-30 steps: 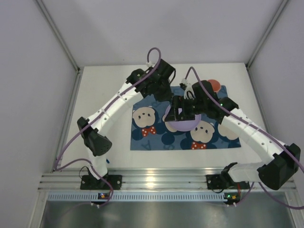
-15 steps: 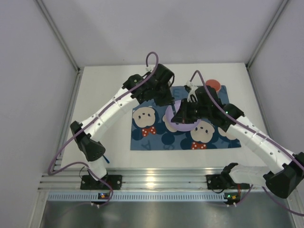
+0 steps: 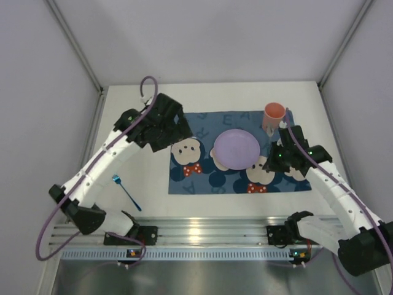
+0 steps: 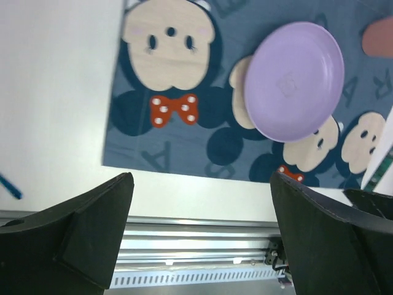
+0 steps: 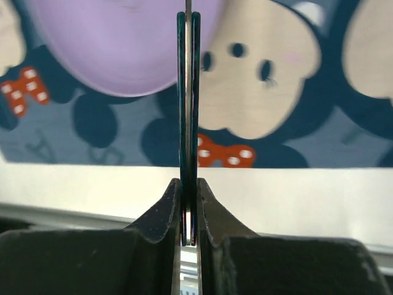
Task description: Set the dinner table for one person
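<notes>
A purple plate (image 3: 236, 149) (image 4: 295, 80) (image 5: 123, 49) lies flat on the blue mouse-print placemat (image 3: 196, 181) in the middle of the white dinner table (image 3: 129, 168). An orange cup (image 3: 274, 115) (image 4: 377, 37) stands upright at the mat's far right corner. My left gripper (image 3: 175, 132) (image 4: 201, 184) hangs open and empty over the mat's left edge, left of the plate. My right gripper (image 3: 274, 161) (image 5: 188, 184) is just right of the plate, shut on a thin dark-blue utensil (image 5: 188, 92) seen edge-on. A blue fork (image 3: 126, 192) (image 4: 9, 186) lies on the table left of the mat.
An aluminium rail (image 3: 202, 233) (image 4: 196, 246) runs along the near table edge, where both arm bases sit. Grey walls close in the table on the left, right and far sides.
My left gripper has opened, let go of the thin dark-blue utensil and drawn back to the left. The plate now lies uncovered on the mat. My right gripper has shut and moved right, off the plate.
</notes>
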{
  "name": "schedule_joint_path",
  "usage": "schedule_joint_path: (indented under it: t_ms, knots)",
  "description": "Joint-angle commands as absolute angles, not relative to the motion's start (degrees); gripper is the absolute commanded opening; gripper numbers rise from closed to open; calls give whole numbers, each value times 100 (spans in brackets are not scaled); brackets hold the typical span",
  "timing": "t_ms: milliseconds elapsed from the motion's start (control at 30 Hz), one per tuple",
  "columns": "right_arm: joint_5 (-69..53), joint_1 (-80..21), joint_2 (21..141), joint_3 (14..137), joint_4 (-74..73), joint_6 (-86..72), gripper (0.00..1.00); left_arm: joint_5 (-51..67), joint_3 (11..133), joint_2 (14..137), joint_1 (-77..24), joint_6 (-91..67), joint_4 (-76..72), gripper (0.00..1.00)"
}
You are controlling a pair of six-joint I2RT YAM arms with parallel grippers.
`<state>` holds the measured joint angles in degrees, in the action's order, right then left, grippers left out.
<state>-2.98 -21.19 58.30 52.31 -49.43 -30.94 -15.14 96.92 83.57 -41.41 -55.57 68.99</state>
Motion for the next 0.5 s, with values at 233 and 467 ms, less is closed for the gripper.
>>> schedule_joint_path:
  t_ms: [233,467]
  knots:
    - [-465,-949,6967,5738,-4905,-2286,0,-1424,7999,6637,-3604,-5598,6979,98]
    - [-800,-940,7997,6021,-4685,-1794,0,-1424,7638,6442,-3595,-5599,6847,98]
